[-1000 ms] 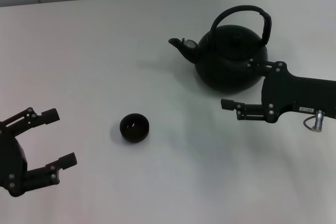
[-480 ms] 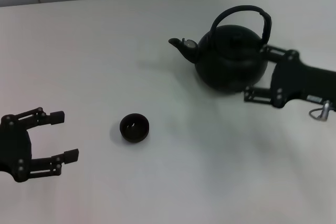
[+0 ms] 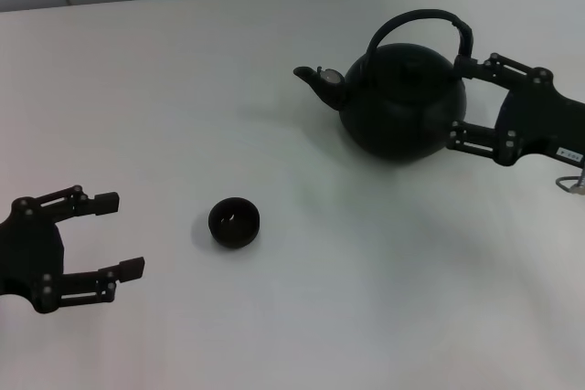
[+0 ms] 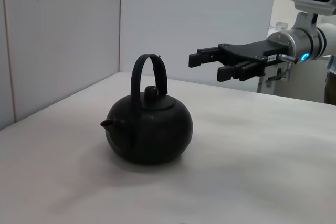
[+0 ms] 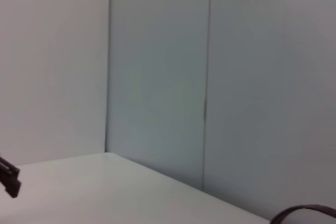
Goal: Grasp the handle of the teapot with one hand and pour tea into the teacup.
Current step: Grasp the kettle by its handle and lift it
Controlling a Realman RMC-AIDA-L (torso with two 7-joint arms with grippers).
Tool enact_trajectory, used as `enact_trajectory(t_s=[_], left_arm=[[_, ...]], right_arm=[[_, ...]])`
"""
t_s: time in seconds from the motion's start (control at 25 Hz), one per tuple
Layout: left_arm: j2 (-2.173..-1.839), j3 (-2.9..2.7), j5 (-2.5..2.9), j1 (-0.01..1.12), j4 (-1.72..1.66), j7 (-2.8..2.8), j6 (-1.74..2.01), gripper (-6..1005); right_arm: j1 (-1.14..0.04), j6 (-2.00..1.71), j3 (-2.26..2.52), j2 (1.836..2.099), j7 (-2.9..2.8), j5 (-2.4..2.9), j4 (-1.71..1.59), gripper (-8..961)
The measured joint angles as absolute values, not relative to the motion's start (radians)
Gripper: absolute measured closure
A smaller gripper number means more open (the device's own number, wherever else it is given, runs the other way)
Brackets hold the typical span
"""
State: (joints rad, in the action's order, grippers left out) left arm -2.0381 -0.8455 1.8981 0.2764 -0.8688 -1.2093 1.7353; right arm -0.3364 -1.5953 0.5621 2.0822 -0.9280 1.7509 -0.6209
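So, teapot [image 3: 400,102] sitting upright on the white table [image 3: 274,70], far right part of the head view, spout pointing toward the robot's left. Handle [image 3: 430,29] arching up over the lid, nothing clamped on it. Right gripper [image 3: 460,100] moving just beside the pot's right flank, fingers spread wide, one fingertip up near the base of the handle hoop and the other lower by the belly; can't tell from the head view if either actually touches. From the left wrist view, looks raised above the table, off behind the pot. Teacup [image 3: 234,222] standing alone on the table, well apart from the pot, nearer the robot and to its left. Left gripper [image 3: 119,235] hanging further left again, near the cup, jaws wide apart, holding nothing.
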Motion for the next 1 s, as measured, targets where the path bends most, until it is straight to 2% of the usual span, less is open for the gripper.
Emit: enact_trajectory(t_s=[0.56,1.0], left_arm=[[-2.046,-0.847,1.899,0.276,-0.881,-1.207,1.737,152],[-2.046,-0.846,1.899,0.278,-0.882,-1.211,1.736,152]], right_arm=[[-0.337,-1.484,0.361,2.082,-0.902,1.672,-0.528,167],[-0.406,-1.349,0.366,2.083,-0.837,1.678,-0.422,168]])
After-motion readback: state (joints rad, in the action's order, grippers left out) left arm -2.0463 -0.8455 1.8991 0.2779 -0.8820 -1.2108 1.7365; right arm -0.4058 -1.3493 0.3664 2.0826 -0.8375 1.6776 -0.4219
